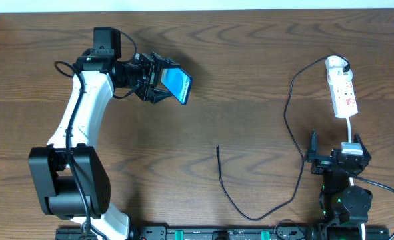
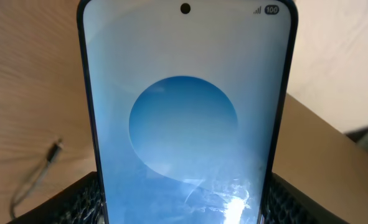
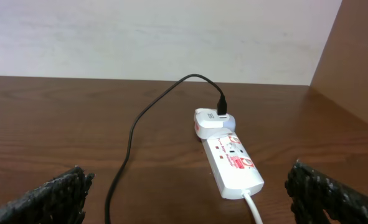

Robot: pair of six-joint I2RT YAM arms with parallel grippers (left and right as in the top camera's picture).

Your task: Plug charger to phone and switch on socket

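Black, thin and limp, the charger cable [image 1: 253,219] lies on the wooden worktop [image 1: 250,100]; I judge it best pinched just behind its stiff plug tip [image 1: 217,147]. Left tool [image 1: 160,81] grips the slick blue-screened phone [image 1: 179,84] aloft; right tool [image 1: 335,152] stands released.

The phone [image 1: 179,84] is well left of the socket [image 1: 342,90] (charger [image 3: 208,121] at its far end), tip between

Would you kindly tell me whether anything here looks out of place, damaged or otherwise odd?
Nothing looks damaged or spilled. The phone is held up off the table, tilted, between the left fingers. The charger lies loose mid-table, its plug tip in nothing. The socket looks intact.
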